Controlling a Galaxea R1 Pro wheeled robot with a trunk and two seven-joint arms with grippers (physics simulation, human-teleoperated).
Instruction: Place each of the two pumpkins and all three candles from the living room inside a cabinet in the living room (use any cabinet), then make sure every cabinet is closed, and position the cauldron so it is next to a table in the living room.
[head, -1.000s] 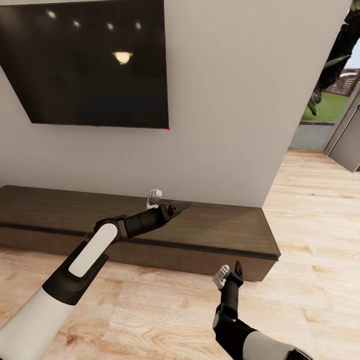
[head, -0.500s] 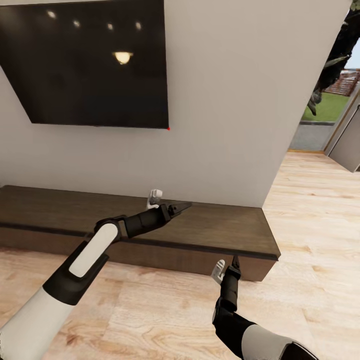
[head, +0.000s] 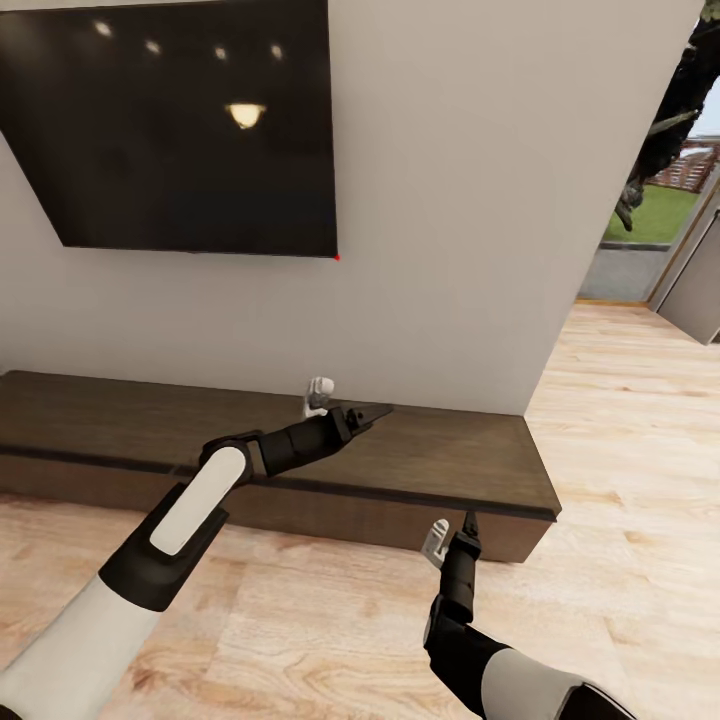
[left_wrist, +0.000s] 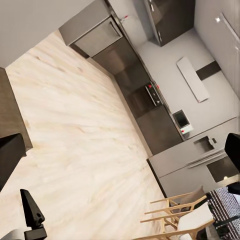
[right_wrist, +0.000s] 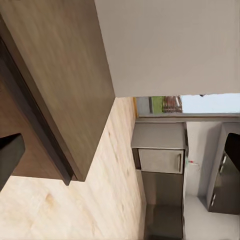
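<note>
Directly ahead, the long, low dark brown cabinet (head: 420, 470) is seen against a pale grey wall (head: 450, 200), with its flat drawer fronts shut and its top bare. A large black television screen (head: 180, 130) is mounted on the wall above the cabinet's left part, and ceiling lights are reflected in it. The left arm is stretched forward over the cabinet top, and the left gripper (head: 340, 403) is held open above the wood, its two black fingers spread apart with nothing between them. The right arm is raised from the lower right, and the right gripper (head: 452, 532) is held in front of the cabinet's front face near its right end, its two black fingers parted and empty. Light wooden floor (head: 620, 480) is seen to the right of the cabinet, running far back to a doorway (head: 650, 220) where grass and dark foliage are visible outside. From the left wrist camera, the same pale floor is seen leading to a kitchen with dark cabinets, and wooden chairs (left_wrist: 180, 215) stand at the edge of the picture. From the right wrist camera, the cabinet's right end and the wall behind it are seen close up.
</note>
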